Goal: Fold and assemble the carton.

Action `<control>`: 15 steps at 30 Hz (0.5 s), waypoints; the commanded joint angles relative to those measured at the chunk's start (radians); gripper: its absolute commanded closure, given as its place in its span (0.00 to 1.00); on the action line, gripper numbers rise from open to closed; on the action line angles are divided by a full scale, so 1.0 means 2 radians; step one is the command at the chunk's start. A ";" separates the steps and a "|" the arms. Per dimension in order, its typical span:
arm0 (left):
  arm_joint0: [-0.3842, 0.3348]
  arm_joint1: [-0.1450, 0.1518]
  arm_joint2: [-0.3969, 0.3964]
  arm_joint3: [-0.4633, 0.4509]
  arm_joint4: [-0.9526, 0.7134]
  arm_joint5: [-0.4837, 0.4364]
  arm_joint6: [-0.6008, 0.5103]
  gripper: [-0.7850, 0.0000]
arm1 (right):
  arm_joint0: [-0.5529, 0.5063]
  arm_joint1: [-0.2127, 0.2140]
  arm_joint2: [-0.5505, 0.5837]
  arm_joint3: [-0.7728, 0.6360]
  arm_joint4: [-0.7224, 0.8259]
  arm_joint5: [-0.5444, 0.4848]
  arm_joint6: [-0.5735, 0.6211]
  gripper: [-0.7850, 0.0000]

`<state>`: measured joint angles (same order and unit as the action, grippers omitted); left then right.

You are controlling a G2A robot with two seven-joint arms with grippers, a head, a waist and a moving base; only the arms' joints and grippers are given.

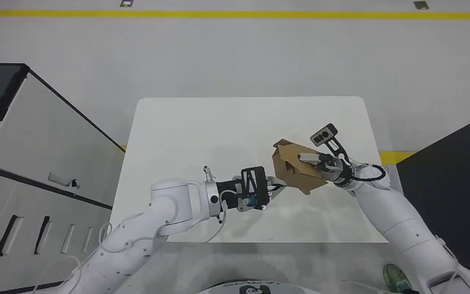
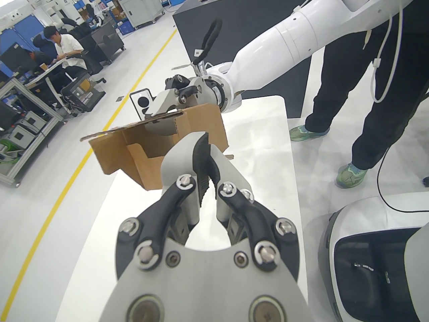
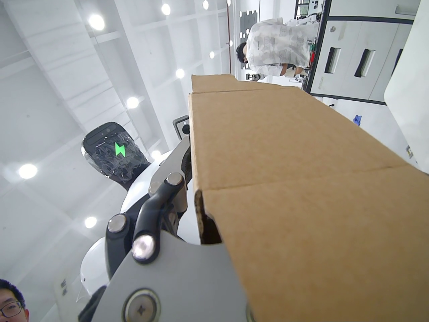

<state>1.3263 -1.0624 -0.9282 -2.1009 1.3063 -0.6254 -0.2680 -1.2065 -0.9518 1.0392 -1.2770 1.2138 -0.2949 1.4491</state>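
Carton (image 1: 297,169), right end effector (image 2: 159,117) pinching it — left end effector (image 2: 202,142) pressed together

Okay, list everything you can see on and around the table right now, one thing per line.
carton: one, brown cardboard, partly folded with its top open, over the table's right half
table: one, white, middle of the top view
floor line: one long, yellow, beyond the table's far edge
cabinet: one, grey with black trim, left of the table
left gripper: one, silver and black, shut, close beside the carton
right gripper: one, silver and black, shut on the carton's upper edge
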 commanded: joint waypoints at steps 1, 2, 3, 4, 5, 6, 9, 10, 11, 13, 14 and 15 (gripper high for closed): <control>0.000 0.000 0.001 -0.003 0.005 0.008 -0.009 1.00 | -0.002 -0.001 0.004 -0.003 -0.004 0.002 0.000 1.00; 0.000 -0.001 0.001 -0.004 0.005 0.012 -0.013 1.00 | -0.003 -0.001 0.005 -0.004 -0.005 0.003 0.000 1.00; 0.000 -0.001 0.001 -0.004 0.005 0.017 -0.015 1.00 | -0.004 -0.001 0.006 -0.005 -0.007 0.004 0.002 1.00; 0.000 -0.001 0.000 -0.005 0.005 0.020 -0.016 1.00 | -0.005 -0.002 0.008 -0.005 -0.008 0.005 0.003 1.00; 0.001 -0.002 0.000 -0.005 0.005 0.022 -0.017 1.00 | -0.006 -0.002 0.009 -0.006 -0.009 0.005 0.005 1.00; 0.001 -0.002 -0.001 -0.005 0.005 0.024 -0.018 1.00 | -0.007 -0.003 0.010 -0.006 -0.010 0.006 0.007 1.00; 0.000 -0.002 -0.001 -0.005 0.004 0.027 -0.022 1.00 | -0.008 -0.005 0.012 -0.008 -0.012 0.007 0.016 1.00; 0.000 -0.002 -0.001 -0.005 0.004 0.027 -0.022 1.00 | -0.009 -0.006 0.013 -0.008 -0.013 0.007 0.019 1.00; 0.000 -0.003 -0.001 -0.004 0.003 0.027 -0.022 1.00 | -0.009 -0.006 0.014 -0.008 -0.015 0.008 0.023 1.00; -0.002 -0.003 0.001 -0.002 0.001 0.026 -0.023 1.00 | -0.008 -0.008 0.015 -0.008 -0.015 0.009 0.030 1.00; -0.003 -0.004 0.002 -0.002 0.000 0.024 -0.023 1.00 | -0.008 -0.008 0.015 -0.008 -0.017 0.009 0.033 1.00; -0.004 -0.004 0.004 -0.001 -0.001 0.023 -0.022 1.00 | -0.008 -0.009 0.015 -0.008 -0.017 0.010 0.035 1.00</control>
<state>1.3204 -1.0696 -0.9241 -2.1038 1.3065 -0.5768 -0.3135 -1.2225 -0.9686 1.0694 -1.2930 1.1806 -0.2760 1.5152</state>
